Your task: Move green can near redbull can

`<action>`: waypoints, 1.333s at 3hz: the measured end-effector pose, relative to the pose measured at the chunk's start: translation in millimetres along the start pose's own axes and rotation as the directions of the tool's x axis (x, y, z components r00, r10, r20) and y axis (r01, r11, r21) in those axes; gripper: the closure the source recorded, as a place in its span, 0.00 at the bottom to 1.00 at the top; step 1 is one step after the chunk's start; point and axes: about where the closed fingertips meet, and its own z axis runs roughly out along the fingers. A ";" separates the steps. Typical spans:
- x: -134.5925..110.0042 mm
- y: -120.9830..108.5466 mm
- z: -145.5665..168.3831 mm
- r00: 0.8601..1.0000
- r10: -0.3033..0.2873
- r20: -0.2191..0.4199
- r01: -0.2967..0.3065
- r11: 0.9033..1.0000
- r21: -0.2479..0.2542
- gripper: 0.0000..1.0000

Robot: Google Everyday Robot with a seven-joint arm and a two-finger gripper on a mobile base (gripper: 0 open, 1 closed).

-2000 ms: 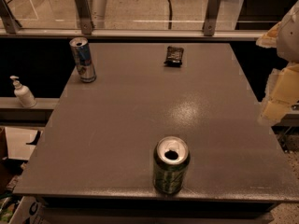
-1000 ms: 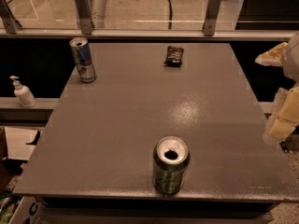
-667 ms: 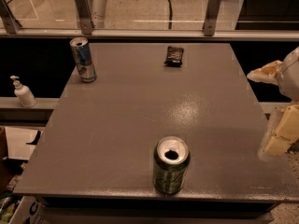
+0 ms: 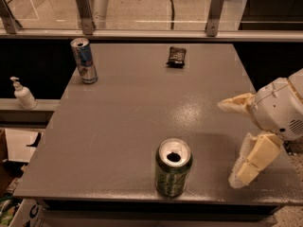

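"Two fingers (image 4: 253,157) on record, pale and standing well apart with nothing between them. We log the gripper (image 4: 227,143) as empty. It hangs over the right side of the table (image 4: 137,112), to the right of the green can (image 4: 173,168) and clear of it."

"Where do we place the task's items?"

"The green can stands upright close to the front edge. The redbull can (image 4: 84,60) stands upright at the far left corner, well apart from it. A dark packet (image 4: 176,56) lies near the far edge, to the right of the redbull can."

"Risks, in our judgement?"

"We note three. A finger that clips the green can's side before the jaws straddle it could tip it or push it off the front edge. A grip taken off-centre on the rounded wall may let the can slip during the carry. The redbull can is slim and tall and stands close to two edges, so a set-down crowded against it could topple it."

"Room to move?"

"Broad bare surface runs diagonally between the two cans, and the packet lies off that line. A rail (image 4: 142,33) bounds the far side. A soap bottle (image 4: 22,94) sits on a lower ledge to the left, off the table. We would favour setting down on the inboard side of the redbull can."
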 end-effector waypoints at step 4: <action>-23.6 23.0 37.9 0.968 -0.025 0.250 0.052 0.993 -0.104 0.00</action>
